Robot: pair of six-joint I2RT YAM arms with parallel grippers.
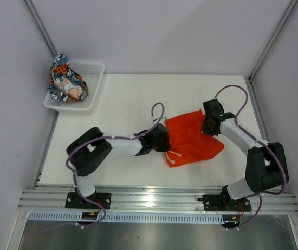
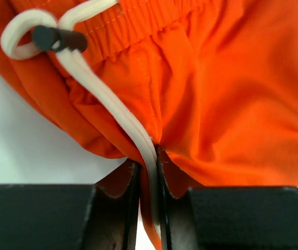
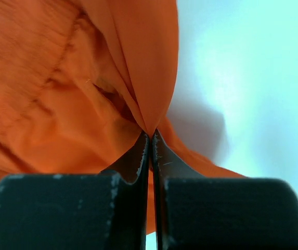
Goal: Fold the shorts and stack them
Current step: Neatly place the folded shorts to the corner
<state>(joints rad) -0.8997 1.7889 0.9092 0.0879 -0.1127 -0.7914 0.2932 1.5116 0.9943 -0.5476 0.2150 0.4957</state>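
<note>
The orange shorts (image 1: 193, 138) lie crumpled on the white table between the two arms. My left gripper (image 1: 165, 139) is at their left edge, shut on the fabric just below the waistband and the white drawstring (image 2: 104, 99), with the jaws pinching both (image 2: 150, 156). My right gripper (image 1: 209, 125) is at the upper right edge of the shorts (image 3: 60, 94), shut on a thin fold of orange fabric (image 3: 151, 136). The printed shorts (image 1: 65, 80) sit bunched in the white basket at the far left.
The white mesh basket (image 1: 89, 86) stands at the table's far left corner. Grey walls and metal frame posts enclose the table. An aluminium rail (image 1: 154, 200) runs along the near edge by the arm bases.
</note>
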